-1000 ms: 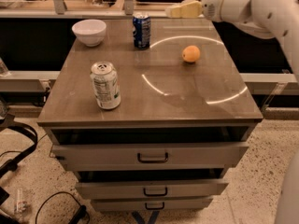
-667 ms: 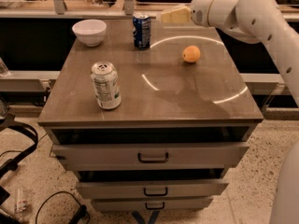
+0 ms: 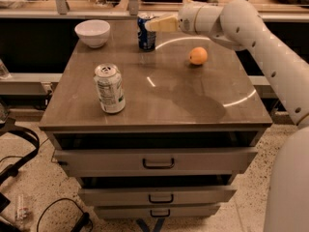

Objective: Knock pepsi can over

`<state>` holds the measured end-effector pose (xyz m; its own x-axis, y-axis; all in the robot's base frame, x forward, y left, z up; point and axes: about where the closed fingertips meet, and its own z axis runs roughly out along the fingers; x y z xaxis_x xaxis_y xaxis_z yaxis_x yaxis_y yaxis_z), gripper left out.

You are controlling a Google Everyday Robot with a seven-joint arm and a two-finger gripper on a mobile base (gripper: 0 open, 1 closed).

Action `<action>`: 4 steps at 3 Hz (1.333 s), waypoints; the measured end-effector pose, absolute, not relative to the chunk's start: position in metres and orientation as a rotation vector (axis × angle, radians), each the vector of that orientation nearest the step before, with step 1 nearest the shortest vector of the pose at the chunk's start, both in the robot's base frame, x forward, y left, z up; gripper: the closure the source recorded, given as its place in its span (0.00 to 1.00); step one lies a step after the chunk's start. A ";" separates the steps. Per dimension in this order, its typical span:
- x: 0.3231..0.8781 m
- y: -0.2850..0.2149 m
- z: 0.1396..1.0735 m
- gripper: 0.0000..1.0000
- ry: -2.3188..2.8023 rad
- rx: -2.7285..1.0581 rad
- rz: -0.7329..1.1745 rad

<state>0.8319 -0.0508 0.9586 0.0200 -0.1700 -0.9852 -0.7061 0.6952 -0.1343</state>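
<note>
The pepsi can [image 3: 146, 35], dark blue with a silver top, stands upright at the far edge of the brown tabletop [image 3: 164, 98]. My gripper [image 3: 153, 24] reaches in from the right at the end of the white arm [image 3: 251, 33]. Its tip is right at the can's upper right rim and seems to touch it.
A pale white-green can [image 3: 109, 88] stands upright near the front left. A white bowl [image 3: 92, 33] sits at the far left corner. An orange [image 3: 198, 55] lies right of the pepsi can, under the arm. Drawers [image 3: 157, 162] are below the top. Cables lie on the floor at left.
My gripper has moved left across the far edge of the table, from well right of the pepsi can to its upper rim. The can still stands.
</note>
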 end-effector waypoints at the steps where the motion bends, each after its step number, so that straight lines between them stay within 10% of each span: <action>1: 0.839 -0.025 0.947 0.00 1.522 -0.755 0.542; 2: 0.844 -0.009 0.931 0.00 1.532 -0.733 0.597; 4: 0.848 0.010 0.914 0.49 1.547 -0.708 0.630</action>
